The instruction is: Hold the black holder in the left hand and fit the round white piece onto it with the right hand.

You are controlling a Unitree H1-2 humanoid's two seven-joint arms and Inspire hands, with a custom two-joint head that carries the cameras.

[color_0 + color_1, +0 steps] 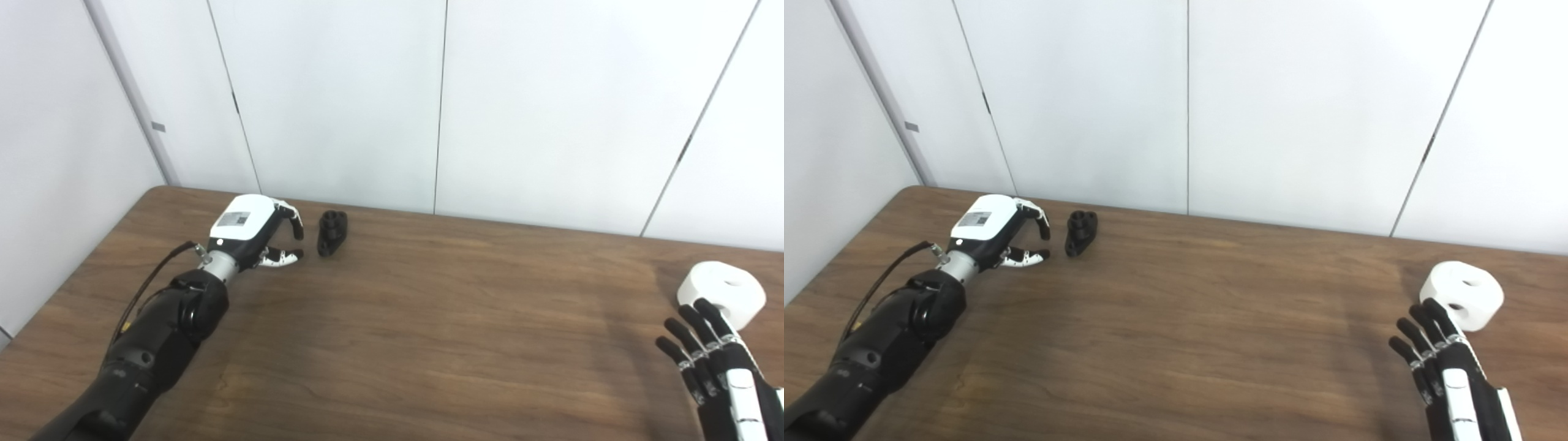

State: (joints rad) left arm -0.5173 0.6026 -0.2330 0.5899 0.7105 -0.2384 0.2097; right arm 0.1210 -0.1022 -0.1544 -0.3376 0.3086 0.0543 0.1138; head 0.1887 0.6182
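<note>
The black holder (332, 233) lies on the brown table (416, 318) at the far left, near the wall. My left hand (260, 236) is open just to its left, fingers curved toward it, a small gap between them. The round white piece (723, 293) with a hole sits on the table at the far right. My right hand (710, 358) is open with fingers straight, its fingertips (1424, 318) just in front of the white piece; whether they touch it I cannot tell. Both hands hold nothing.
White wall panels (441, 104) stand right behind the table's far edge. A cable (147, 288) runs along my left forearm. The table's left edge (73, 269) slants close to the left arm.
</note>
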